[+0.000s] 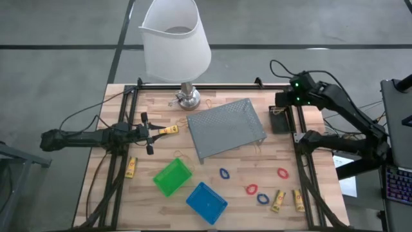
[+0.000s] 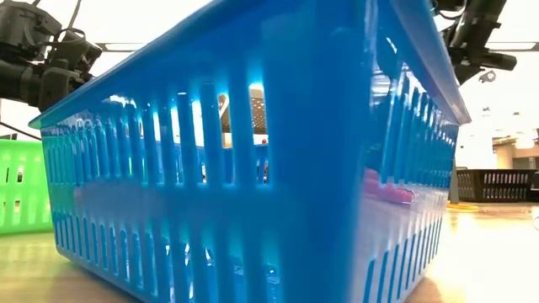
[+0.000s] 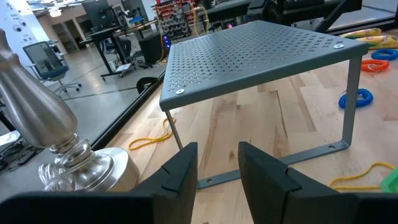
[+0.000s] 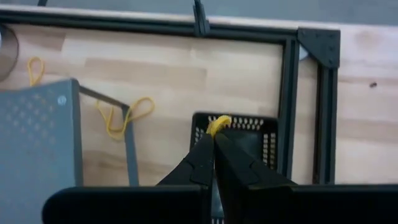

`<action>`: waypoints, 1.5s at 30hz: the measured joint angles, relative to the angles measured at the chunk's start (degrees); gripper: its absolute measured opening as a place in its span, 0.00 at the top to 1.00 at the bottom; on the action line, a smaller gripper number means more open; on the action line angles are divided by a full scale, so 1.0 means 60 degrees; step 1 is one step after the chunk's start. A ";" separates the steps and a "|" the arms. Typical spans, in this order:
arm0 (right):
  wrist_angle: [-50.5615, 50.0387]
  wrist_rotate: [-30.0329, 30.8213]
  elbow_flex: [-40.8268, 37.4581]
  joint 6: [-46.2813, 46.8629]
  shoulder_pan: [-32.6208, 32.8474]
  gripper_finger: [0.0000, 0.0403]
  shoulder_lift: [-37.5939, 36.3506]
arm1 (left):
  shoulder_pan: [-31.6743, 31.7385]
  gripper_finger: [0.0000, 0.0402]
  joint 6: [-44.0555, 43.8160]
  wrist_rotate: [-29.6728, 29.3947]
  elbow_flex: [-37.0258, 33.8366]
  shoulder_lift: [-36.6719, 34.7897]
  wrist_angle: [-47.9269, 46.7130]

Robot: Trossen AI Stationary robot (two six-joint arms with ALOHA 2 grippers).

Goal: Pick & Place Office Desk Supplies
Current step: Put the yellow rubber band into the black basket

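My right gripper (image 4: 214,140) hangs over the black bin (image 4: 239,140) at the table's far right, shut on a yellow rubber band (image 4: 217,124). My left gripper (image 3: 217,158) waits at the left (image 1: 154,132), open, pointing at the grey mesh tray (image 1: 225,129). Nothing shows between its fingers. A yellow stick (image 1: 168,131) lies just past its tips. A green bin (image 1: 172,177) and a blue bin (image 1: 206,202) stand near the front. Red loops (image 1: 252,189), blue loops (image 1: 224,173) and yellow sticks (image 1: 278,201) lie at the front right. My right gripper pinches a bunched bit of the rubber band (image 4: 219,122) between its two fingertips. The fingers slant down from above. The band is lifted clear, above the black bin; the fingers hide how much of it hangs below.
A white-shaded lamp (image 1: 175,38) stands at the far edge on its metal base (image 1: 188,98). Loose rubber bands (image 4: 124,115) lie beside the tray's leg. Another yellow stick (image 1: 131,167) lies at the left. Dark frame rails (image 4: 289,99) run along the table's edges.
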 joint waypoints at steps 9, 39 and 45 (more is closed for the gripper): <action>-0.0234 -0.0011 -0.0717 0.0631 0.0449 0.98 0.0006 | 0.0000 0.71 -0.0001 -0.0002 0.0003 -0.0003 0.0000; 0.2751 -0.0432 -0.5270 0.2252 0.0447 0.98 0.0205 | 0.0001 0.71 0.0001 -0.0002 0.0000 0.0000 0.0001; 0.3212 -0.0400 -0.5694 0.2621 0.0447 0.98 0.0204 | 0.0001 0.71 -0.0001 -0.0003 -0.0001 -0.0002 0.0003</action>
